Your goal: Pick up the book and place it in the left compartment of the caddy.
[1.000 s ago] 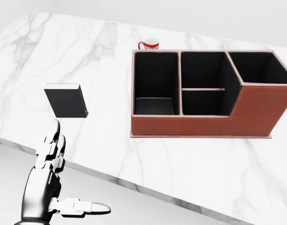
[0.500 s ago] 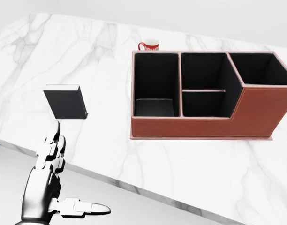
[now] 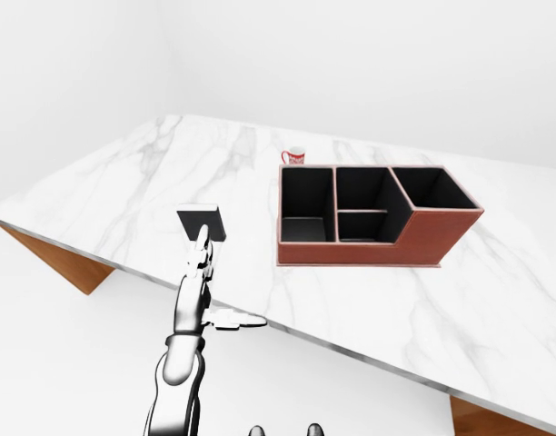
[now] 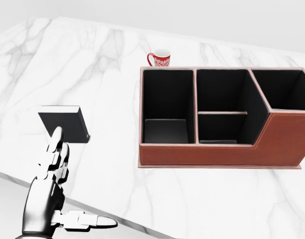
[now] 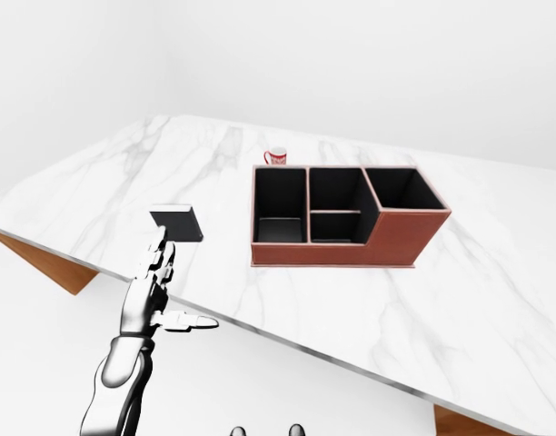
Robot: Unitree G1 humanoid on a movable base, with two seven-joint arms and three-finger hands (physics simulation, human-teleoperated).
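Note:
A dark book (image 4: 63, 124) with a white page edge stands upright on the white marble table (image 4: 102, 69), left of centre in the head view. My left hand (image 4: 65, 186) rises from the bottom left, open, fingers straight and thumb out to the right. Its fingertips (image 4: 56, 135) overlap the book's near edge in the picture; I cannot tell whether they touch it. The brown leather caddy (image 4: 217, 155) stands to the right, and its black left compartment (image 4: 167, 102) is empty. Two fingertips of my right hand show at the bottom edge of the eye views.
A red and white mug (image 4: 160, 58) stands just beyond the caddy's left compartment. The table's edge (image 4: 92, 208) runs diagonally across the bottom left of the head view, with my hand crossing it. In the left-eye view, wooden table supports (image 3: 55, 259) show under the left corner.
The whole head picture has shifted down and grown slightly, so the camera has moved. My left hand keeps its pose; its fingertips now overlap the book's lower edge.

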